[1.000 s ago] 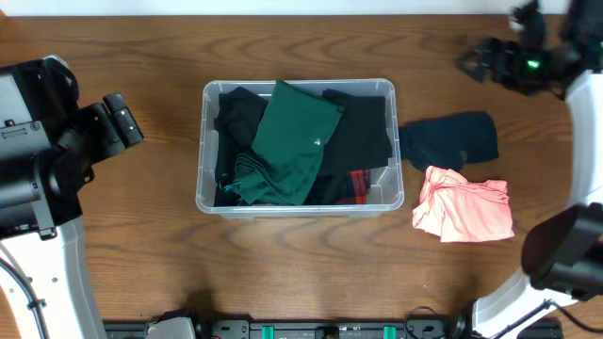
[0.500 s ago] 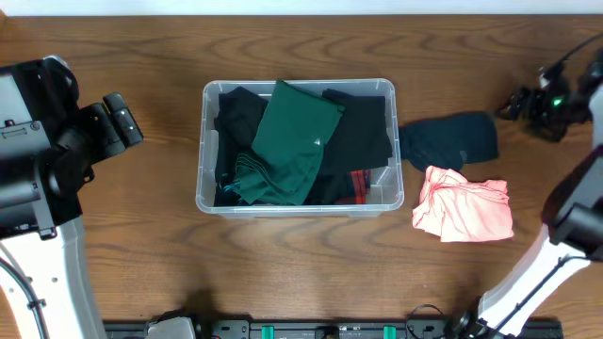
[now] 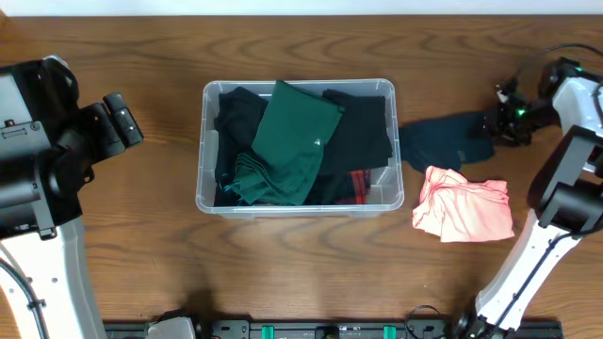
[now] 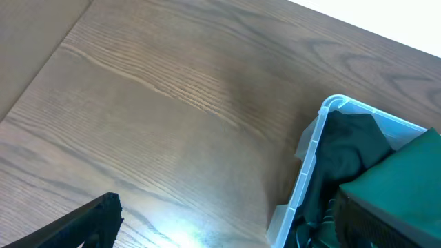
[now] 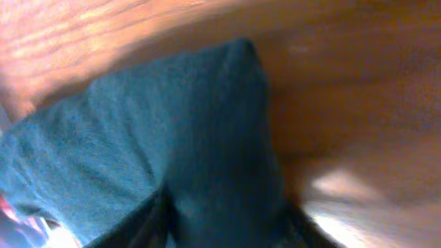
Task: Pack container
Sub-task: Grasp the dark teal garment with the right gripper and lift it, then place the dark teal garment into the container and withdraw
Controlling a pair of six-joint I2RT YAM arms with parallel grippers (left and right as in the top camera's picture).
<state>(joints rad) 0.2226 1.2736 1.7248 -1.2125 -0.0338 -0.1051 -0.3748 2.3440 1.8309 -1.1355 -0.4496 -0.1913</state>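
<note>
One container (image 3: 283, 209). Inside it there is one green garment (image 3: 292, 141) on top, over dark garments (image 3: 363, 132) whose number cannot be told; one of them shows red stripes (image 3: 359, 185). Two garments are on the table (image 3: 301, 273): one teal garment (image 3: 448, 139) and one pink garment (image 3: 464, 207). Two arms: left arm (image 3: 38, 151), right arm (image 3: 565, 179).
</note>
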